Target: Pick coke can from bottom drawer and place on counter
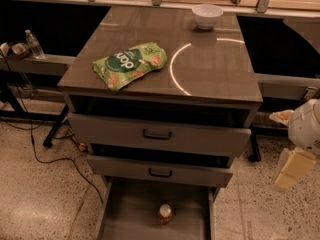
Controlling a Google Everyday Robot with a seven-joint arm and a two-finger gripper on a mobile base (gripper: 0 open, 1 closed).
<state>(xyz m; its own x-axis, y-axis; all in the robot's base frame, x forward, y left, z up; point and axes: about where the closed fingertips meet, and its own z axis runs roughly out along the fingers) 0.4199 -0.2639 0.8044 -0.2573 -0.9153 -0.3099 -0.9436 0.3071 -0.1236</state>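
Note:
The coke can (165, 213), small and red with a silver top, stands upright near the front middle of the open bottom drawer (131, 215). The two drawers above are partly pulled out. The counter (215, 69) is the glossy grey-brown cabinet top with a curved light reflection. My gripper (294, 154), white and cream, hangs at the far right edge beside the cabinet, about level with the middle drawer. It is well to the right of the can, higher than it, and holds nothing.
A green chip bag (129, 65) lies on the counter's left front. A white bowl (207, 15) sits at its back right. A clear water bottle (34, 43) stands on a shelf at the left. Black cables (47, 154) run over the speckled floor on the left.

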